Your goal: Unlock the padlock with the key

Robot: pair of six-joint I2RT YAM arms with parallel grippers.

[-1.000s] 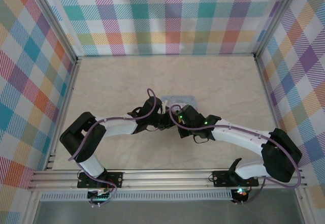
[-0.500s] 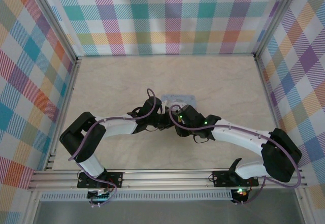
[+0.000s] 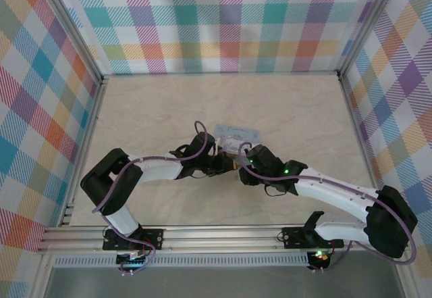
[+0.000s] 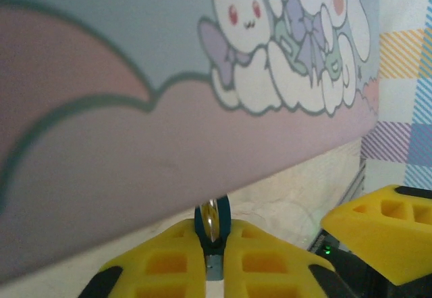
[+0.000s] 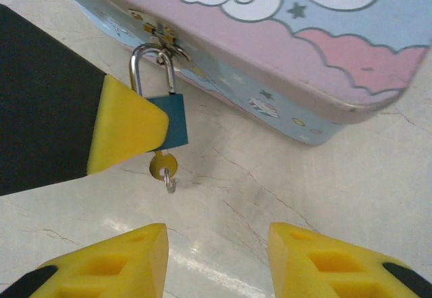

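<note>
The teal padlock [image 5: 174, 119] is seen hung by its shackle from the hasp of a cartoon-printed tin box [image 5: 290, 55], just ahead of the right gripper [image 5: 214, 261], whose jaws are spread with nothing between them. Its left edge is covered by a yellow finger [image 5: 125, 126] of the left gripper [image 4: 214, 251], which is clamped on the body (viewed edge-on, little can be made out). The key [image 5: 163, 165] is lodged underneath, its blade hidden.

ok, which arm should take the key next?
Right, probably: the right gripper is open and faces the key in the padlock. The left gripper is shut on the padlock body.
</note>
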